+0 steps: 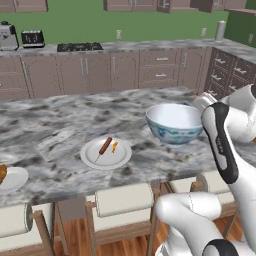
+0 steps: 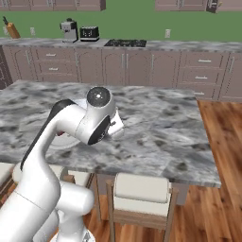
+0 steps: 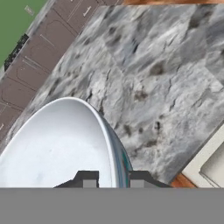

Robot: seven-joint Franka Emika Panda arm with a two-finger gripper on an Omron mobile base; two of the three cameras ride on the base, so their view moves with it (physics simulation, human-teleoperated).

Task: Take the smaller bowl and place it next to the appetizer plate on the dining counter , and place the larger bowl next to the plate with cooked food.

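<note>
The larger bowl [image 1: 174,122], white with a blue-teal pattern, stands at the right of the dining counter [image 1: 55,125], a short way right of the plate with cooked food [image 1: 106,152]. My gripper [image 3: 113,181] is shut on the bowl's near right rim; in the hand view one fingertip sits inside the white bowl [image 3: 52,148] and the other outside. Whether the bowl rests on the stone or hangs just above it is unclear. The appetizer plate [image 1: 9,179] lies at the left edge near the counter front. The smaller bowl is out of view.
Stools [image 1: 122,200] line the counter's near side. The far counter carries a stove [image 1: 79,47], a toaster [image 1: 32,38] and a coffee machine [image 1: 7,36]. The island's right end [image 2: 208,160] drops to the wooden floor.
</note>
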